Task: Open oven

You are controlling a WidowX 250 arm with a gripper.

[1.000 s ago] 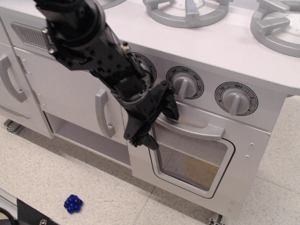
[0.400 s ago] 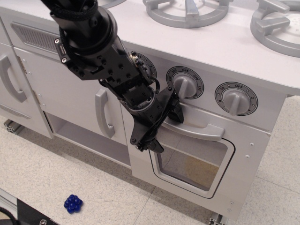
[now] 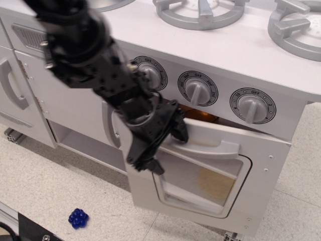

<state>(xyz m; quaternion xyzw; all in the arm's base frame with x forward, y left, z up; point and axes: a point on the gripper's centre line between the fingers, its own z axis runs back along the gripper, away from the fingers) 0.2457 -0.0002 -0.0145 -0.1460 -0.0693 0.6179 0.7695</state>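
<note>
So you've got the oven [image 3: 210, 175] sitting low in the front of the matte light-grey toy kitchen, right under the row of three round ribbed knobs [image 3: 199, 89], and its door is swung out at the left with a dark gap showing along the upper edge where a bit of warm orange interior peeks through. The door is smooth plastic-looking panel with a rounded-rectangle clear window [image 3: 200, 183] and a wide flat bar handle [image 3: 213, 149] running across above it. Your gripper [image 3: 163, 143] is a chunky black thing at the left end of that bar, one finger hooked up behind the handle area and the other pointing down over the door's left edge; the jaws look spread apart, not clamped on anything. Left of the door is a plain cabinet door [image 3: 75, 100] with a curved vertical handle, mostly hidden by the arm, with an open shelf recess below it. The floor [image 3: 50, 191] is speckled tile with open room in front of the door, except a small knobbly blue object [image 3: 78, 218] well to the lower left. Ring-shaped burners [image 3: 200, 11] sit on top.
</note>
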